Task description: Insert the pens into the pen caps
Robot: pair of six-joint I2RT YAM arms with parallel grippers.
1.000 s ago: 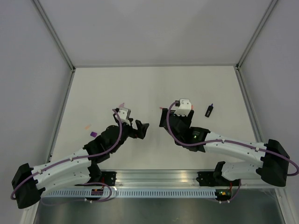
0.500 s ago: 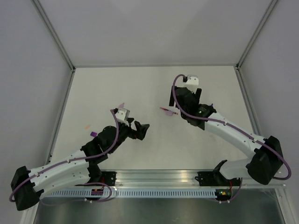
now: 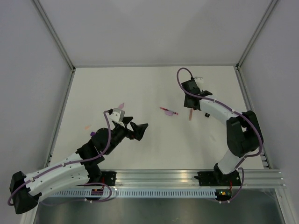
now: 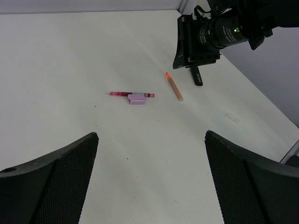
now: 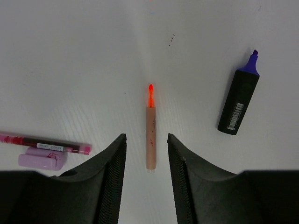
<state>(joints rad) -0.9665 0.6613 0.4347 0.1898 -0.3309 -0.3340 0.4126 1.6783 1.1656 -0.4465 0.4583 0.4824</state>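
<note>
Orange pen (image 5: 150,133) is lying flat on the surface (image 5: 70,56), lined up with the gap between the right gripper (image 5: 145,136) jaws. Its bright tip pokes out past the jaw tips. Those jaws are spread a bit wider than the pen and neither one seems to be touching it. Can't really tell how high above it they are.

Off to the right of those jaws is the black marker (image 5: 237,101), purple tip bare, sitting at a slight angle and well clear. To the left of the jaws is the pink pen (image 5: 46,143), with a lilac cap (image 5: 41,159) right up against its side.

Left gripper (image 4: 150,135) has its jaws wide apart, holding nothing. The pink pen and lilac cap are straight out in front of them, with the orange pen and marker further out to the right.

From overhead, a purple cap (image 3: 93,134) and an orange cap (image 3: 86,126) sit back behind the left jaws, beside that arm.
</note>
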